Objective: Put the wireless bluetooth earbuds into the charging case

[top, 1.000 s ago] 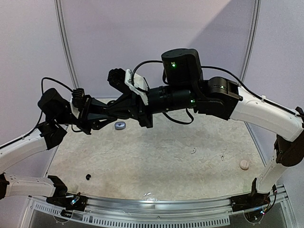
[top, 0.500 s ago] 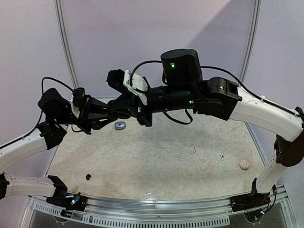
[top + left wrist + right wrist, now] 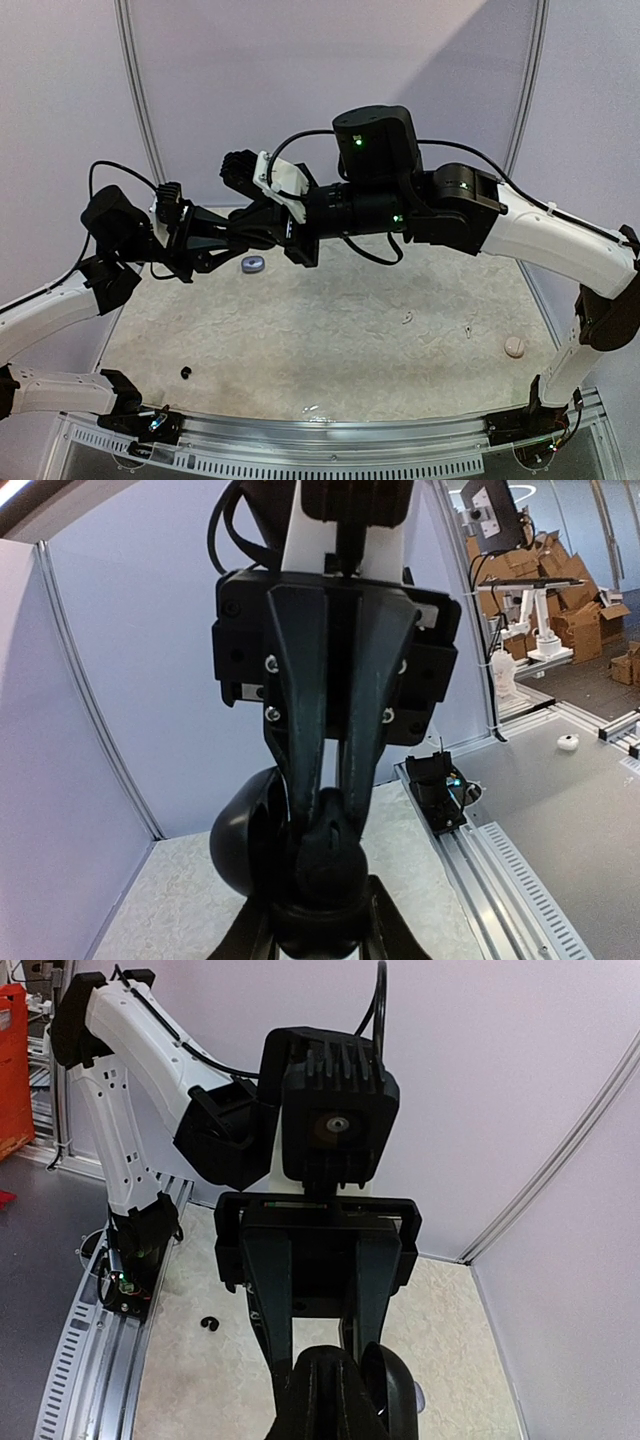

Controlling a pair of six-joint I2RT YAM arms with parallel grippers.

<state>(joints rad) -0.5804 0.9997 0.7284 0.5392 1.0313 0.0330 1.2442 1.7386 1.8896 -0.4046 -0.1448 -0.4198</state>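
Observation:
Both grippers meet in the air over the back left of the table. My left gripper is shut on a black charging case, whose rounded lid stands open to one side. My right gripper is shut, and its tips reach into the case's open body. Whether an earbud sits between those tips is hidden. Loose earbuds lie on the table: a black one at the near left and a white one right of the middle.
A small bluish-white round piece lies on the table under the joined grippers. A pale pink round thing and a thin white bit sit at the right. Purple walls close in the back and sides.
The right arm has drifted slightly to the left, pressing closer to the left gripper. The left arm and the things on the table have hardly moved.

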